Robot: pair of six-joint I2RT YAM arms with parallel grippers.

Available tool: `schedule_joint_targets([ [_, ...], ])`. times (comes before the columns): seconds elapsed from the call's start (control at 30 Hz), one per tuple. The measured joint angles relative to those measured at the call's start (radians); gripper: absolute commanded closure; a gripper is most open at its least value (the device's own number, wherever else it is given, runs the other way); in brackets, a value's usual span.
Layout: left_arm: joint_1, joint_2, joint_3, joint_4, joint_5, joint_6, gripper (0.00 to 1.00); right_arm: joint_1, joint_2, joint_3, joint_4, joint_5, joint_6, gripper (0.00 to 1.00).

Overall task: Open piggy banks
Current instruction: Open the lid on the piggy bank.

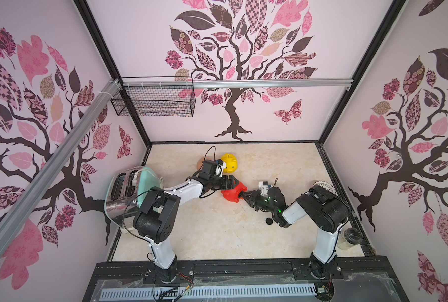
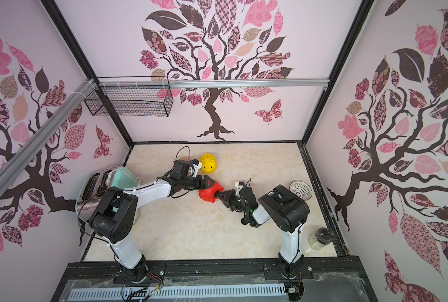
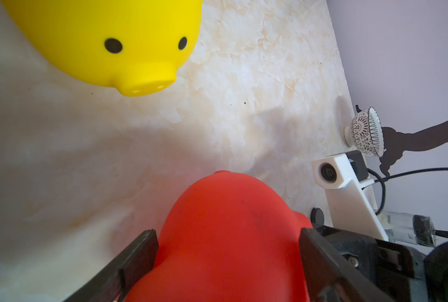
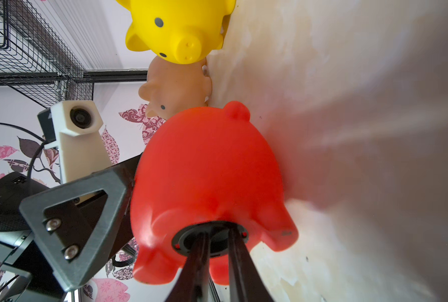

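Pincers first: right pincer (image 4: 217, 232) nearly closed, tips nipped on the black plug (image 4: 181, 240) in the belly of the red pig (image 4: 207, 167); left pincer (image 3: 227, 234) wide, clamped across its body from 9 o'clock. Pig sits mid table (image 1: 217, 235), belly toward 3; yellow pig (image 1: 229, 162) at 12, tan pig (image 4: 176, 89) at 11. Judged light, hollow, glossy, slippery: hold the flanks, twist the plug. No brand or writing legible.
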Motion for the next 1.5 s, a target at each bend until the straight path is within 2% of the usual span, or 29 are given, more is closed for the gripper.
schedule_joint_targets([
  [0.53, 0.003, 0.002, -0.002, 0.012, 0.002, -0.003, 0.13, 0.0, 0.011, -0.001, 0.071, -0.015, 0.094, 0.76],
  [0.9, 0.0, 0.002, -0.011, 0.032, -0.002, -0.003, 0.14, 0.003, 0.143, -0.001, 0.263, -0.003, 0.232, 0.77],
  [1.07, 0.0, 0.002, -0.012, 0.034, -0.002, -0.003, 0.14, 0.003, 0.155, 0.0, 0.287, -0.002, 0.268, 0.77],
  [1.5, 0.0, 0.002, -0.012, 0.044, -0.021, 0.002, 0.14, 0.003, 0.171, 0.032, 0.258, -0.002, 0.284, 0.86],
])
